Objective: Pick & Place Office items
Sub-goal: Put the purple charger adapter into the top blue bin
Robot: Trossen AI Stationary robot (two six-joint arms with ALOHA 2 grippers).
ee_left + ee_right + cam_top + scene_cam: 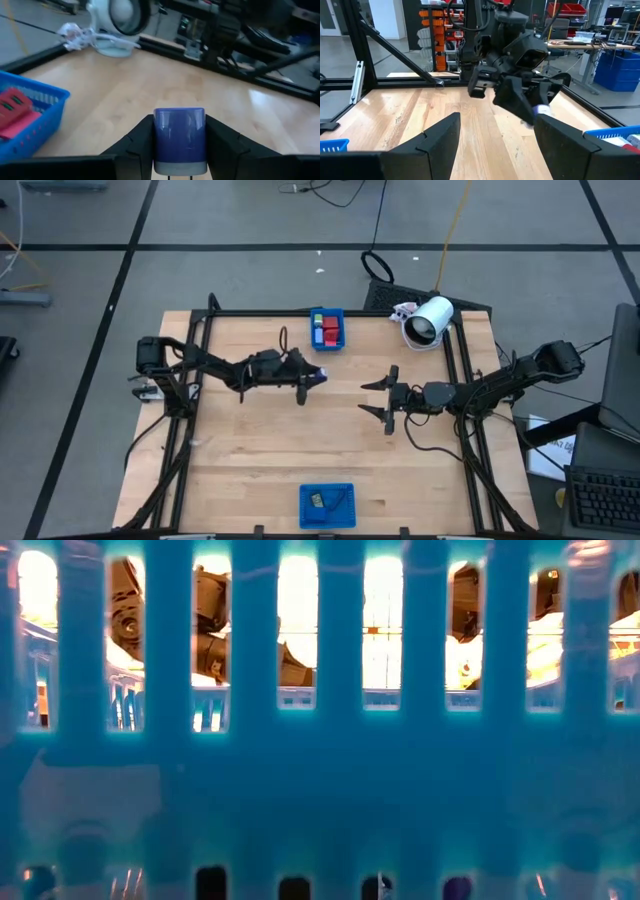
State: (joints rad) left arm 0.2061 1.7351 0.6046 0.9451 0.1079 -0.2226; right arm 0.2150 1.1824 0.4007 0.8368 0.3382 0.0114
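Entry, your left gripper (179,150): fingers stood partly closed, one on each side of a purple-blue block (179,140), which sat clamped upright between them; in the high view this gripper (308,379) hung above the wooden table (250,450), near the table's middle and just in front of the far blue tray (327,330). Entry, that tray: it held red blocks (330,332) with a blue piece (317,336) and a green bit (317,319) alongside; your left wrist camera showed red pieces (15,111) lying inside its mesh wall. Entry, your right gripper (386,401): fingers spread wide, nothing between them, touching nothing, placed right of centre and pointed toward the left arm. Entry, near blue tray (327,506) at the front edge: it contained a small dark piece (316,499). Entry, white cylindrical device (429,320): lay at the far right corner. The low view was filled by the blue tray wall (320,790).
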